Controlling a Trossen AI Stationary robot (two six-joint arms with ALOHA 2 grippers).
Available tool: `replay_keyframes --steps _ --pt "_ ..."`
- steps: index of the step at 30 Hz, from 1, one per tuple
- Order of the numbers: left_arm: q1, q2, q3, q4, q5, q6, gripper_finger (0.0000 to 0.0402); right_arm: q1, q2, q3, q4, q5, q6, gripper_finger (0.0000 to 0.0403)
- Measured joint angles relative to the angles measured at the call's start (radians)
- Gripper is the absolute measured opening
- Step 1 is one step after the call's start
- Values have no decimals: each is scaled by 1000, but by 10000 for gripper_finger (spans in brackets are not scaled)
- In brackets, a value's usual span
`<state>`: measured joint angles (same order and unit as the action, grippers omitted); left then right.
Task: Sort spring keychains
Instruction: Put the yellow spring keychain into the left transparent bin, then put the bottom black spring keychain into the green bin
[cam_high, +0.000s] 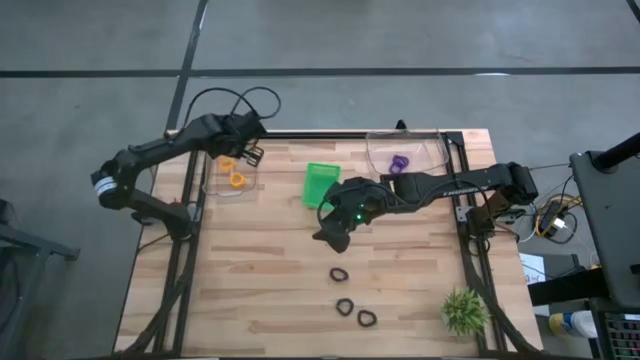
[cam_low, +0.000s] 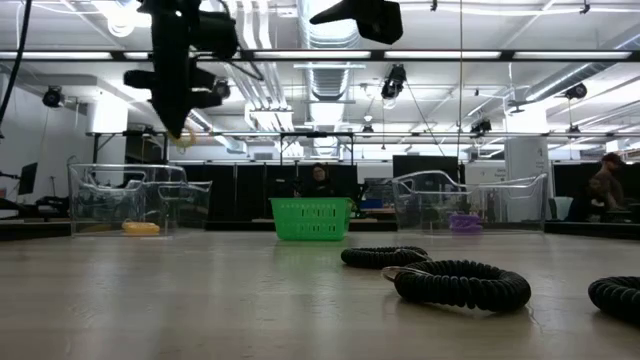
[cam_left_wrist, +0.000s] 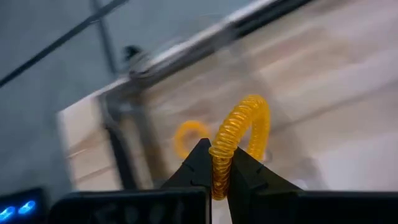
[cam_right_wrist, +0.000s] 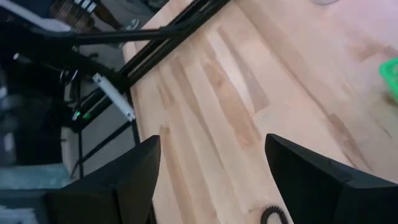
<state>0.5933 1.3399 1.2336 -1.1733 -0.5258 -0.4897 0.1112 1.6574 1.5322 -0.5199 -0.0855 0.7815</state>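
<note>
My left gripper (cam_high: 237, 154) hovers above the clear left bin (cam_high: 212, 186), shut on an orange-yellow spring keychain (cam_left_wrist: 244, 127). A second orange keychain (cam_high: 237, 180) lies on that bin's floor. My right gripper (cam_high: 330, 236) is open and empty, held in the air near the table's middle, just on the near side of the green basket (cam_high: 320, 184). Three black keychains (cam_high: 339, 274) (cam_high: 344, 306) (cam_high: 366, 318) lie flat on the wood nearer the front edge. Two purple keychains rest in the clear right bin (cam_high: 438, 150). My left gripper pinches the orange-yellow keychain between its two fingers at one end of the coil (cam_left_wrist: 220, 167). The fingers point downward over the bin. The coil is lifted clear and arches out beyond the fingertips (cam_left_wrist: 200, 163) as a loop, above the bin floor.
A small spiky green plant (cam_high: 465, 311) stands near the table's front right corner. A black metal frame (cam_high: 458, 190) runs along the table's sides and far edge. Bare wood lies between the basket and the black keychains. People and desks show in the room behind.
</note>
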Motion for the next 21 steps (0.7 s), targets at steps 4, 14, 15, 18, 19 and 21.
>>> replay_keyframes --steps 4,14,15,18,19,21 --pt "92 -1 -35 -15 -4 -8 16 0 -1 0 0 -27 -15 278" --pt "314 21 -198 14 222 -112 58 0 -2 0 0 -75 -17 267" --pt "318 21 -208 20 226 -118 64 0 -2 0 0 -75 -17 266" --pt "319 21 -224 45 256 -118 78 -4 -2 0 0 -73 -26 265" --pt "319 21 -225 56 271 -113 82 -8 -2 0 0 -73 -29 265" --pt "318 21 -220 67 292 -111 88 -18 -2 0 0 -73 -31 267"
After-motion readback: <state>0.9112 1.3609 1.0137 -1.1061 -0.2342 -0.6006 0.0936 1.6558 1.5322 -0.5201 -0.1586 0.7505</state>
